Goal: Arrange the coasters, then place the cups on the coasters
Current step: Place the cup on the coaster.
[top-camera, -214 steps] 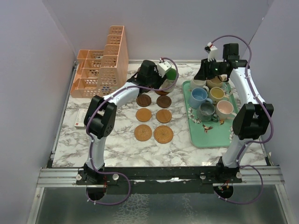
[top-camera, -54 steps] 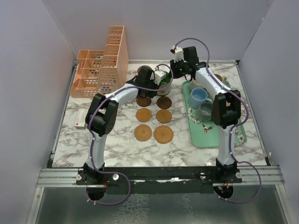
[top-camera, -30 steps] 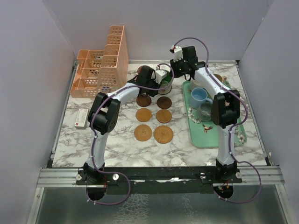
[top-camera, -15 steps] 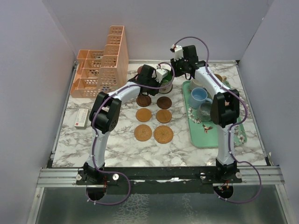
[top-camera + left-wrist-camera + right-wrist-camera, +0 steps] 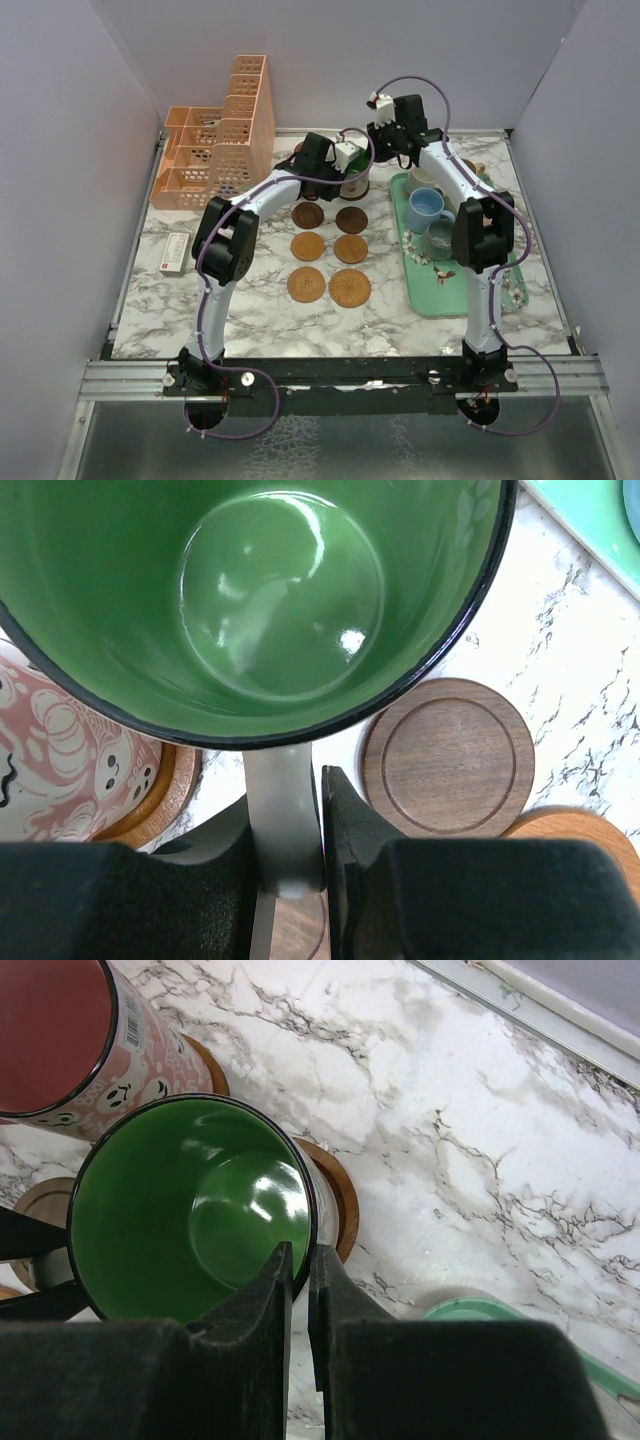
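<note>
Right gripper off the tray, now on green cup rim

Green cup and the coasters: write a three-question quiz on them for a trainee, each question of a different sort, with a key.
1. True or false: the green cup lies on its side.
2. Pick one: shut on that cup are A the left jaws only, B the right jaws only, C both.
3. Fill in: in the top view, ___ coasters lie bare on the marble table.

Key: 1 false, its mouth faces up; 2 C; 3 six.
</note>
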Robot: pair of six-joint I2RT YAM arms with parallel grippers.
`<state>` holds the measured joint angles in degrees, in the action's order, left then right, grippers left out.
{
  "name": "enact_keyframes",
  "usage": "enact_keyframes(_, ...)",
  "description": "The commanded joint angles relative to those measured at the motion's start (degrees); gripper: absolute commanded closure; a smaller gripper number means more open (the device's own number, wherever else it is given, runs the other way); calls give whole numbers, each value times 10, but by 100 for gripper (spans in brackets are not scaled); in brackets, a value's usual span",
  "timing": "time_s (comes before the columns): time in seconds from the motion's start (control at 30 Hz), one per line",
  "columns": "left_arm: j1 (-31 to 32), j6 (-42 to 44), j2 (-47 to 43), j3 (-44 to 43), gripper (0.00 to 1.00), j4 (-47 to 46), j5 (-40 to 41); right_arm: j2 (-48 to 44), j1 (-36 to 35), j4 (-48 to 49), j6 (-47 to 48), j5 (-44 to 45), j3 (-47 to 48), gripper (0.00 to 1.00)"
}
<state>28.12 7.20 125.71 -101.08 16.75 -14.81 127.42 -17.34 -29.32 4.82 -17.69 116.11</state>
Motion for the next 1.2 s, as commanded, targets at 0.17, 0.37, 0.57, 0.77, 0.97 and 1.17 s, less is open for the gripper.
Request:
enact_keyframes(0.17, -3, 2, 17, -72, 100, -72, -2, -12, -12, -17, -1, -76, 17, 99)
enact_keyframes(0.37, -3, 7, 34, -89, 100, -67, 2, -8, -8, -12, 2, -77, 16, 99)
enact_keyframes(0.57, -3, 9, 34, -90, 100, -66, 6, -2, -8, -15, 5, -89, 14, 99)
enact_keyframes(0.77, -3, 14, 32, -93, 100, -67, 9, -4, -8, -14, 5, -90, 13, 99)
enact_keyframes(0.97, -3, 19, 29, -93, 100, -67, 14, 1, -8, -15, 7, -94, 16, 99)
enact_keyframes(1.17, -3, 21, 28, -86, 100, -67, 14, 1, -8, -12, 12, -89, 6, 99)
